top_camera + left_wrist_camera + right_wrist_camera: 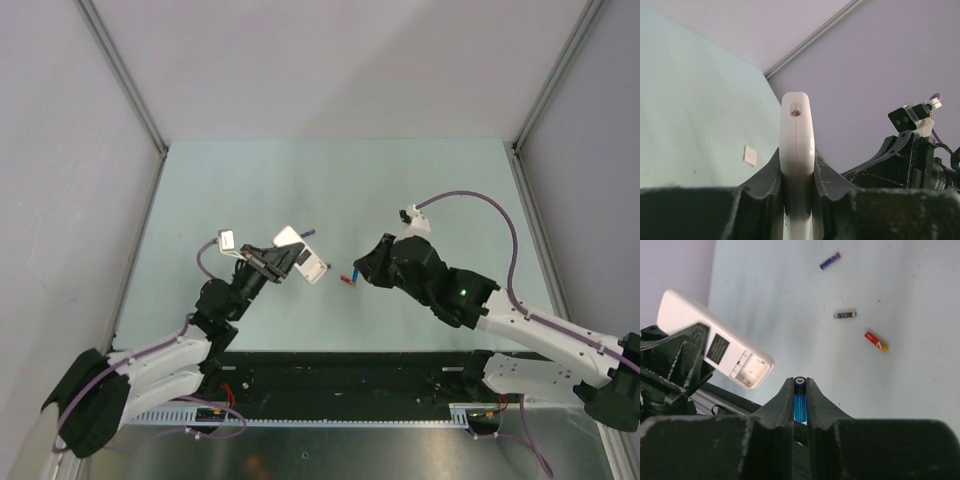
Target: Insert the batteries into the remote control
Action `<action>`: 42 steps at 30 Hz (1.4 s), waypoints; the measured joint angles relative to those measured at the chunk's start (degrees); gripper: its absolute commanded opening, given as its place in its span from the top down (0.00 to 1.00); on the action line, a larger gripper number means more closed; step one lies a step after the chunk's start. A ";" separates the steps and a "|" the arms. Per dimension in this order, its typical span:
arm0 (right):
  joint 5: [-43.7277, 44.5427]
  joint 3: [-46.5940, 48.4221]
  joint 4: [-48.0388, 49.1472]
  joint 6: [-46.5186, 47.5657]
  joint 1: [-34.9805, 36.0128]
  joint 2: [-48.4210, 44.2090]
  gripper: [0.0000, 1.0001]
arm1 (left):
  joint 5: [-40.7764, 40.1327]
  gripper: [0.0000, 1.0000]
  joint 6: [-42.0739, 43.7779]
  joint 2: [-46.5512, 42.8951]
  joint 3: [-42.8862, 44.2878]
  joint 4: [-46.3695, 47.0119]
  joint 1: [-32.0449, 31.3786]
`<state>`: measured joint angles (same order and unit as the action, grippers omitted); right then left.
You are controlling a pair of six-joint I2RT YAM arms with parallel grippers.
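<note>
My left gripper (797, 170) is shut on the white remote control (797, 135) and holds it edge-on above the table. In the top view the remote control (300, 257) is tilted, left of centre. Its back faces the right wrist camera, where the remote control (715, 337) shows an open battery compartment (749, 371). My right gripper (799, 385) is shut on a blue battery (799, 400), a short way right of the remote's compartment end. In the top view that blue battery (352, 279) lies roughly up-down, not pointing at the remote. Purple (830, 260), dark grey (845, 315) and red (876, 341) batteries lie on the table.
A small white square piece (750, 155) lies on the pale green table (330, 190). The right arm (910, 160) stands close beside the remote. Grey walls enclose the table, and a black rail (340, 370) runs along the near edge.
</note>
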<state>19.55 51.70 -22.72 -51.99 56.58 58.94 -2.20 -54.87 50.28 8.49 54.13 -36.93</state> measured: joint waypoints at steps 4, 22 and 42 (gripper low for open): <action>-0.87 -3.54 6.23 2.49 -0.26 -3.48 1.00 | -0.48 1.00 3.78 8.20 2.71 10.12 -1.92; -5.84 -7.67 17.92 14.36 -0.20 -12.24 1.00 | 6.21 1.00 6.62 13.33 7.06 19.52 -2.58; 3.76 9.07 0.98 50.51 23.47 -2.69 1.00 | 54.01 1.00 -14.62 28.13 24.24 -14.49 8.52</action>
<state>23.31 60.77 -21.74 -1.48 80.05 56.25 51.81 -69.49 78.41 32.73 39.64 -28.40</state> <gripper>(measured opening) 0.141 0.233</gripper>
